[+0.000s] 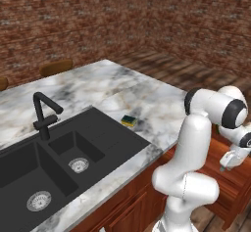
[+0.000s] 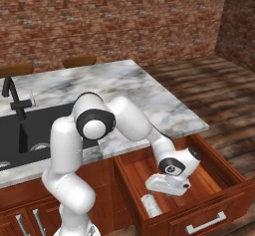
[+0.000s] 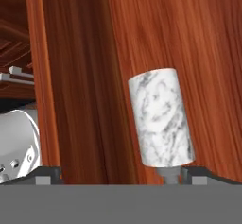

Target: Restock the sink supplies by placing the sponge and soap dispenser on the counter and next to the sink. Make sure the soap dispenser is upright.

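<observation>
The arm is reaching down into the open wooden drawer [image 2: 219,180] under the counter [image 2: 164,105], with the gripper [image 2: 167,186] hanging right over the soap dispenser [image 2: 151,205] lying on the drawer floor at about 7 o'clock. The fingers are spread. The sponge [image 1: 130,121] is sitting on the marble at 3 o'clock from the sink [image 1: 63,152], just beside its rim.

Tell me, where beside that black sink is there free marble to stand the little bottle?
The counter is bare right of the sink beyond the sponge, and broadly behind the faucet. The front strip between basin and cabinet edge is narrow. The soap dispenser lies in the open drawer under the pincer.
</observation>
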Robot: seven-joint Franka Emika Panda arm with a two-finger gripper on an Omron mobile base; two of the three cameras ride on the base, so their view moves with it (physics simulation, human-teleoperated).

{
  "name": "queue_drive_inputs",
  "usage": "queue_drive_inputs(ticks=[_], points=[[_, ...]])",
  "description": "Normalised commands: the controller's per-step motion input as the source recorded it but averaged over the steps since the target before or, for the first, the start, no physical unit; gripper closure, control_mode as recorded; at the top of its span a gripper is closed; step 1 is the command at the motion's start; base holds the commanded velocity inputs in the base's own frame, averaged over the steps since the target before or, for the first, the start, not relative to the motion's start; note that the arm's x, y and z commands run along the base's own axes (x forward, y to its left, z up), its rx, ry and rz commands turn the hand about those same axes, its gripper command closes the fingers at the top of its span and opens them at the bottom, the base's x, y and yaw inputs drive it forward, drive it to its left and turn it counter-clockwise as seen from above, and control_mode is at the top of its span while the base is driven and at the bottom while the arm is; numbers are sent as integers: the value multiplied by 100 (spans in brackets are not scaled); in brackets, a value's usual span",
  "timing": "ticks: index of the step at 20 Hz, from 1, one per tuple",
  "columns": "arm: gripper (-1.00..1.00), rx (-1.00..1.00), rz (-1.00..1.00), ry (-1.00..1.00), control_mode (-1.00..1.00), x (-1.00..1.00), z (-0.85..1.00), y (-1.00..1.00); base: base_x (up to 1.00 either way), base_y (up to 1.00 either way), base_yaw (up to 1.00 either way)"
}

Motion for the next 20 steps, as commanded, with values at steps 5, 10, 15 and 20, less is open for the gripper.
queue_drive_inputs(ticks=[5, 10, 15, 20], points=[[-100, 0, 0, 6, -100, 0, -26, 29, 0, 0, 0], [-100, 0, 0, 0, -100, 7, -26, 0, 0, 0, 0], [-100, 0, 0, -5, -100, 1, -8, -22, 0, 0, 0], [-100, 0, 1, -6, -100, 0, 0, -30, 0, 0, 0]])
